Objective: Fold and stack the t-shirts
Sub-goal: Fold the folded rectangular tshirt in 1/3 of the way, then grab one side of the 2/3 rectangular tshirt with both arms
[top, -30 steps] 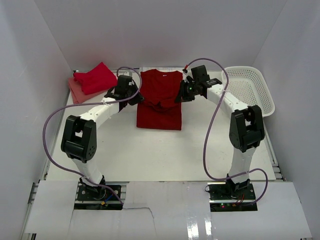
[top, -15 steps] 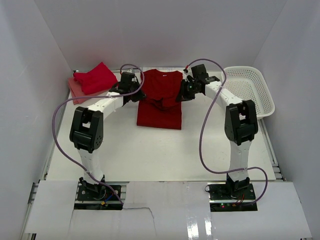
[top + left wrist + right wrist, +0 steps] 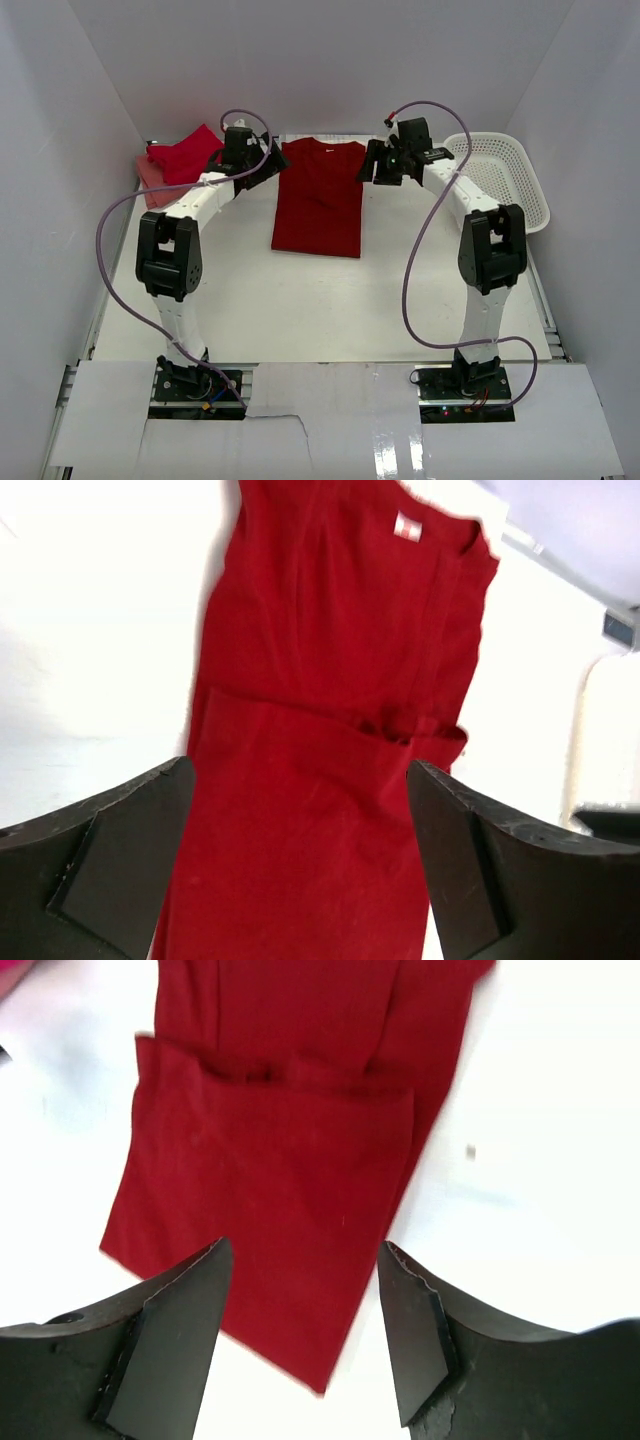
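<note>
Now the shirt (image 3: pixel 320 195) lies flat on the table (image 3: pixel 300 300), a deep red strip with both sleeves turned in, its collar at the far end and its hem toward my bases. A cross fold ridges the cloth about halfway along, plain in my left wrist view (image 3: pixel 320 730) and in my right wrist view (image 3: pixel 280 1160). A small white label (image 3: pixel 407 526) sits inside the collar. My left claw (image 3: pixel 268 165) hangs just beside the shirt's left edge, up near the collar end. It is spread wide with nothing in it, and from its own camera (image 3: pixel 300 770) the cloth shows between the two black fingers (image 3: pixel 120 860), apart from both. My right claw (image 3: pixel 372 168) hangs just beside the shirt's right edge at about the same level, also parted and empty. In its camera (image 3: pixel 305 1250) the shirt's lower half and one hem corner show between the fingers (image 3: pixel 160 1340), untouched. Well to the left of the shirt, past my left claw, a second shirt (image 3: pixel 190 152) of brighter red lies loosely folded on top of a pink shirt (image 3: pixel 150 182). Well to the right of the shirt, past my right claw, stands a white basket (image 3: pixel 505 175).
</note>
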Controlling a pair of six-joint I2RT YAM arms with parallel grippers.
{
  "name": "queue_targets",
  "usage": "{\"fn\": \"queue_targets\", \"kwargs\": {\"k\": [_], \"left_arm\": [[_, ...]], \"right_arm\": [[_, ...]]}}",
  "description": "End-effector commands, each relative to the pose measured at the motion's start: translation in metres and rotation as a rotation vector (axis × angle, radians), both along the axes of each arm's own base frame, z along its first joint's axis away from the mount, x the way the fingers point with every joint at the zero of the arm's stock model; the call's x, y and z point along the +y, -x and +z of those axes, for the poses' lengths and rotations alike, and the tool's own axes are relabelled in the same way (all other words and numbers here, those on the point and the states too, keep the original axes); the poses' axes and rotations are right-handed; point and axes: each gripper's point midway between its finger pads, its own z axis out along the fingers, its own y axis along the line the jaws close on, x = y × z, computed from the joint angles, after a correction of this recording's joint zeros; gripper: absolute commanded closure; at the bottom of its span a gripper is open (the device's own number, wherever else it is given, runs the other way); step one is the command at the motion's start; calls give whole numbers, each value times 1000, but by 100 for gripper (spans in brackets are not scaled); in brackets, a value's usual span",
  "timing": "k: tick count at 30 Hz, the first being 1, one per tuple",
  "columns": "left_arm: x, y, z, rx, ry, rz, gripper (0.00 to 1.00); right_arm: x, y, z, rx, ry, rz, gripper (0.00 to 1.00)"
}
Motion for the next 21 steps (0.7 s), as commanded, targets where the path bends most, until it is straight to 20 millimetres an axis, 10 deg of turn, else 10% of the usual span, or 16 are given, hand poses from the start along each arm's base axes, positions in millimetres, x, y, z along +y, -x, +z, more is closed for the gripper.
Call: {"fn": "queue_targets", "kwargs": {"k": [1, 5, 8, 15, 21], "left_arm": [[9, 1, 93, -205, -7, -2, 2], [-6, 37, 81, -157, 41, -82, 2], [-14, 81, 19, -12, 62, -153, 2], [6, 153, -50, 144, 23, -159, 2], [15, 190, -61, 126, 40, -143, 2]], "right_arm": [[-3, 17, 42, -116, -36, 26, 34], [5, 45, 13, -12, -41, 101, 36], [7, 70, -18, 81, -20, 125, 36], [-4, 137, -64, 230, -29, 125, 31], [-8, 181, -85, 279, -97, 107, 30]]}}
